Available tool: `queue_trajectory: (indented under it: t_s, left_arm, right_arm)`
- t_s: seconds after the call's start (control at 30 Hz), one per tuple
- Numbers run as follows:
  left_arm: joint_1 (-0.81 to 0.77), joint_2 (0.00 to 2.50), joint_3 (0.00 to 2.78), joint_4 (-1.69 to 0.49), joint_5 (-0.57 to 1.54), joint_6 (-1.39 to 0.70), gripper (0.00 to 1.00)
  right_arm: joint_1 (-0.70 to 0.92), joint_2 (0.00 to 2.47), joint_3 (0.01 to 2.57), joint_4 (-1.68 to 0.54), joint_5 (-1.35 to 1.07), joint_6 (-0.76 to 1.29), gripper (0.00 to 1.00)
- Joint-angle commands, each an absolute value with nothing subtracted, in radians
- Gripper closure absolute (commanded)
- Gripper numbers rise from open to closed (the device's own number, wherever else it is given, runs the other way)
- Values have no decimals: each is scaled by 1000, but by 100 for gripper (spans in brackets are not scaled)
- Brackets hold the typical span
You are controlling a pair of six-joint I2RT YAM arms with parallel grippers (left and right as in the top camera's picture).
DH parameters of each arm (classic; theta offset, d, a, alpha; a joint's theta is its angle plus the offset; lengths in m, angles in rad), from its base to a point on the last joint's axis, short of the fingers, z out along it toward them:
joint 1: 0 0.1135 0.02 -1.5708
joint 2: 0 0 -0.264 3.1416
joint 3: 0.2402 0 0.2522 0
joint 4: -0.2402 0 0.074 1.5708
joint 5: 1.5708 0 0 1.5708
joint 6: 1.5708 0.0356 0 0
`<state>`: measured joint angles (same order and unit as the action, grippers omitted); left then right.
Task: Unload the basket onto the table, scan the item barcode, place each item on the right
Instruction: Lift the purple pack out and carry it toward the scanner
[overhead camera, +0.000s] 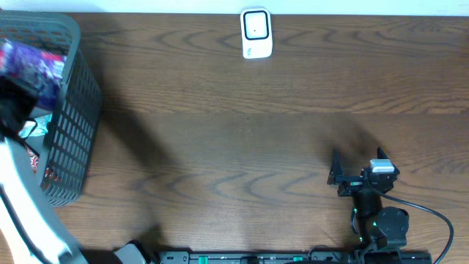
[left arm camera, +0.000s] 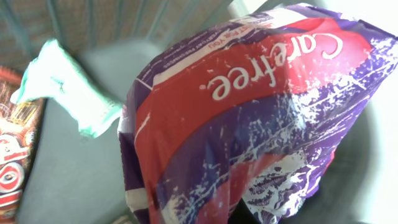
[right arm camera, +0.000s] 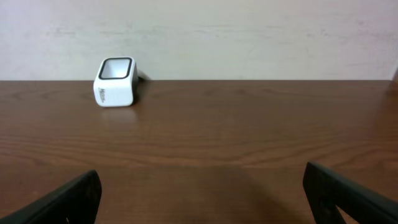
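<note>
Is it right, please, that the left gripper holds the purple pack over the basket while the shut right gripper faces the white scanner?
Not quite: the right wrist view shows the right gripper open, not shut. It faces the white scanner, and the left gripper holds the purple pack over the basket.

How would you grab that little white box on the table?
I'd come straight down from above and pinch the white box across its two flat side walls. It stands upright and alone on the table, its sides look straight and parallel, and its top holds a dark-framed window better left untouched.
</note>
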<state>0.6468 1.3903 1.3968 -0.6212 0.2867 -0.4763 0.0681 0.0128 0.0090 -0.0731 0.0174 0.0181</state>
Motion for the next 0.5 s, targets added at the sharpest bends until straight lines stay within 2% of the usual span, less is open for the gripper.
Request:
queue_trajectory:
  t_s: [0.0, 0.2, 0.47]
  left_arm:
    - [646, 1281, 1403, -596, 310, -582, 93]
    - [586, 1162, 1403, -585, 310, -659, 93]
    - [332, 1154, 1403, -554, 310, -586, 93]
  right_arm:
    - [75, 9, 6, -74, 16, 28, 1]
    - [75, 9, 6, -74, 16, 28, 1]
    - [75, 9, 6, -74, 16, 28, 1]
